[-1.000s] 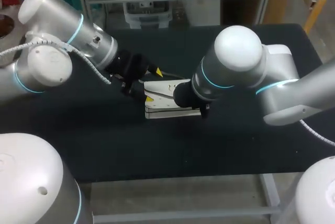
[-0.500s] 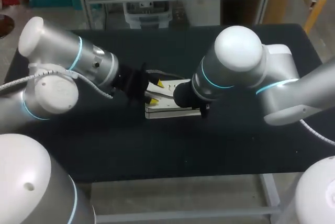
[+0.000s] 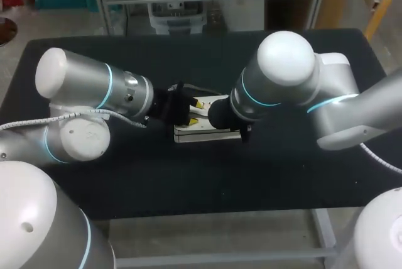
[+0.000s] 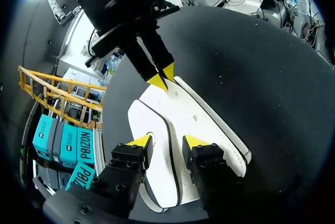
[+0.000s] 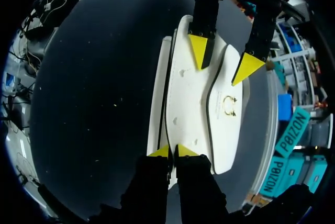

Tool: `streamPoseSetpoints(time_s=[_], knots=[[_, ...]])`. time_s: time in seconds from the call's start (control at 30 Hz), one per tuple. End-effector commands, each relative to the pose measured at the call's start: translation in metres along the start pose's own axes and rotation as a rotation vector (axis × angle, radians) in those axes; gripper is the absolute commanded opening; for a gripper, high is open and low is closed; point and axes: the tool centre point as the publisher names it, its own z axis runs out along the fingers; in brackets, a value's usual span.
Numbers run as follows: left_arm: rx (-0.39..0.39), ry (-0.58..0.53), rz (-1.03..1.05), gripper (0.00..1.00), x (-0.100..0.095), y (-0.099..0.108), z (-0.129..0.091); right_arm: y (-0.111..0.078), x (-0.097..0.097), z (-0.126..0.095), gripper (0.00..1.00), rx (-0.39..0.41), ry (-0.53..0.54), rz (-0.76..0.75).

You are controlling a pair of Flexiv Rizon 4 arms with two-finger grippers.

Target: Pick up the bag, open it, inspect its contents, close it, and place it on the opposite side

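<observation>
White and flat, the bag point(image 3: 202, 134) lies in the middle of the black table point(image 3: 282, 181), still shut; since one second ago the left arm has swung in from the left, and the left gripper point(image 4: 167, 141) now hangs over the bag's left end, its fingers wide, one to each side of the dark-trimmed rim of the flap point(image 5: 226, 130); the right gripper point(image 5: 171, 152) has not moved, its tips narrow, pinching the opposite end; I judge the opening is about to begin; the bag is well away from every table edge, with bare cloth on both sides, but the two grippers stand near each other.
</observation>
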Motion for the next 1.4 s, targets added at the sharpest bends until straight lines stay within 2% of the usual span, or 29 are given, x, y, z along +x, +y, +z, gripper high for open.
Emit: streamPoseSetpoints(time_s=[0.03,0.17,0.3,0.43,0.7,0.83,0.97,1.1,1.13,1.2,1.3,1.4], knots=[[0.007,-0.014,-0.026,0.29,-0.005,0.007,0.012,0.001,0.003,0.005,0.00,0.001,-0.005,0.001],[-0.003,-0.030,-0.049,0.21,-0.012,0.015,0.013,0.001,0.003,0.005,0.00,0.001,-0.005,0.001],[-0.001,-0.042,-0.074,0.00,-0.019,0.022,0.011,0.001,0.003,0.005,0.00,0.001,-0.005,0.001],[0.014,-0.032,-0.121,0.00,-0.026,0.023,0.005,0.001,0.003,0.005,0.00,0.001,-0.005,0.001],[0.117,0.025,-0.243,0.00,-0.049,0.022,-0.020,0.001,0.003,0.005,0.00,0.001,-0.005,0.001],[0.129,0.041,-0.319,0.00,-0.060,0.022,-0.032,0.001,0.003,0.005,0.00,0.001,-0.005,0.001],[0.129,0.074,-0.350,0.00,-0.061,0.022,-0.035,0.001,0.003,0.005,0.00,0.001,-0.005,0.001],[0.120,0.105,-0.344,0.00,-0.050,0.021,-0.028,0.001,0.003,0.005,0.00,0.001,-0.005,0.001],[0.112,0.109,-0.337,0.11,-0.047,0.021,-0.024,0.001,0.003,0.005,0.00,0.001,-0.005,0.001],[0.109,0.118,-0.334,0.46,-0.041,0.020,-0.019,0.001,0.003,0.005,0.00,0.001,-0.005,0.001],[0.103,0.123,-0.336,0.63,-0.035,0.020,-0.014,0.001,0.003,0.005,0.00,0.001,-0.005,0.001],[0.108,0.109,-0.338,0.66,-0.030,0.019,-0.013,0.001,0.003,0.005,0.00,0.001,-0.005,0.001]])
